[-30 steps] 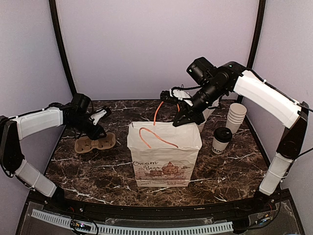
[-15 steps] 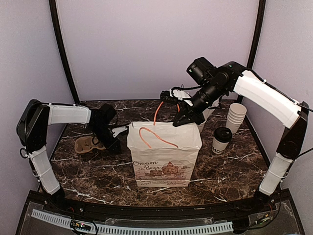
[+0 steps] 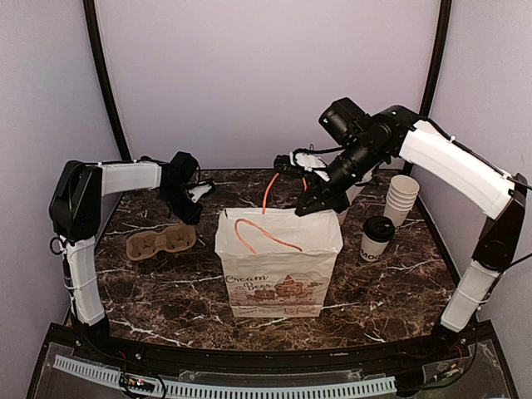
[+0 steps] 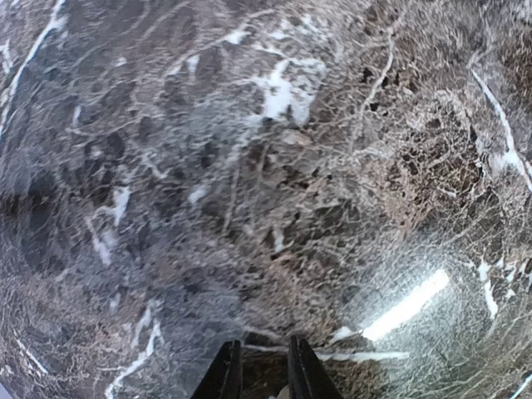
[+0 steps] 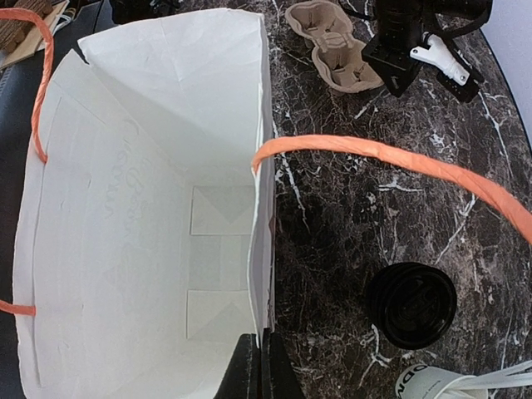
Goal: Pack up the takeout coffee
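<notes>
The takeout coffee (image 3: 378, 237) is a small white paper cup with a black dome lid and dark lettering near its base. There is just one, and it stands upright toward the right edge of the surface (image 3: 150, 291), near the paper bag (image 3: 278, 262) but not touching it. From the right wrist it is out of view. Close behind it, toward the far right corner, rises one stack of lidless white cups (image 3: 402, 198); I cannot count its cups for certain. The single bag stands open in the middle of the surface, white, printed "Cream Bear" over a drawing. It has two orange handles (image 3: 264, 235), one flopped across the mouth and the other arching up at the back. One brown cardboard cup carrier (image 3: 161, 241) with two wells lies near the left edge. The right hand (image 3: 309, 208) is pinched tight on the bag's back rim near its right corner. The left hand (image 3: 193, 212) hangs over bare marble between the carrier and the far edge. Its fingers (image 4: 224, 376) are drawn close with only a narrow slit between them, and they hold nothing.
</notes>
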`<move>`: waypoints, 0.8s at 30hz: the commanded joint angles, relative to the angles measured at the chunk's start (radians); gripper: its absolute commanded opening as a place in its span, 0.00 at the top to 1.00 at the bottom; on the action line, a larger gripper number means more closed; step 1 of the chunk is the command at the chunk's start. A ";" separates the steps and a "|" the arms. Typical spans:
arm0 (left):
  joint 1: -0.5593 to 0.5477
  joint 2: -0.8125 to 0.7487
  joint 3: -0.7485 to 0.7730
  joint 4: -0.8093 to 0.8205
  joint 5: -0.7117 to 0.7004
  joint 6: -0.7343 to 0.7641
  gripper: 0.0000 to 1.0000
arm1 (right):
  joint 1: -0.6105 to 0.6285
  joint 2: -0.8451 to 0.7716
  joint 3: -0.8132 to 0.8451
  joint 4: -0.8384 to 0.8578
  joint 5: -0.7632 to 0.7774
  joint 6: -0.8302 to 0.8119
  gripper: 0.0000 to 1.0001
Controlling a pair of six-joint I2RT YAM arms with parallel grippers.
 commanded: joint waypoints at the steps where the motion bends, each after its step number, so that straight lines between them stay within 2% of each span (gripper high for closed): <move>1: -0.007 -0.126 -0.005 -0.010 0.084 0.024 0.79 | 0.011 -0.017 -0.019 -0.009 0.022 0.010 1.00; 4: -0.058 -0.231 -0.125 -0.002 0.211 0.068 0.78 | 0.011 -0.002 -0.003 -0.017 0.018 0.006 1.00; 7: -0.083 -0.276 -0.197 -0.046 0.255 0.065 0.82 | 0.012 0.014 0.012 -0.028 0.014 0.003 1.00; 10: -0.088 -0.313 -0.284 -0.083 0.253 0.046 0.86 | 0.015 0.020 0.018 -0.032 0.009 0.001 1.00; 14: -0.088 -0.322 -0.357 -0.088 0.164 0.041 0.91 | 0.018 0.020 0.013 -0.032 0.009 0.001 1.00; 19: -0.085 -0.247 -0.294 -0.090 0.007 0.015 0.94 | 0.024 0.016 0.012 -0.033 0.012 0.001 1.00; 24: -0.061 -0.112 -0.089 -0.063 -0.060 0.008 0.94 | 0.025 0.010 0.004 -0.030 0.019 0.004 1.00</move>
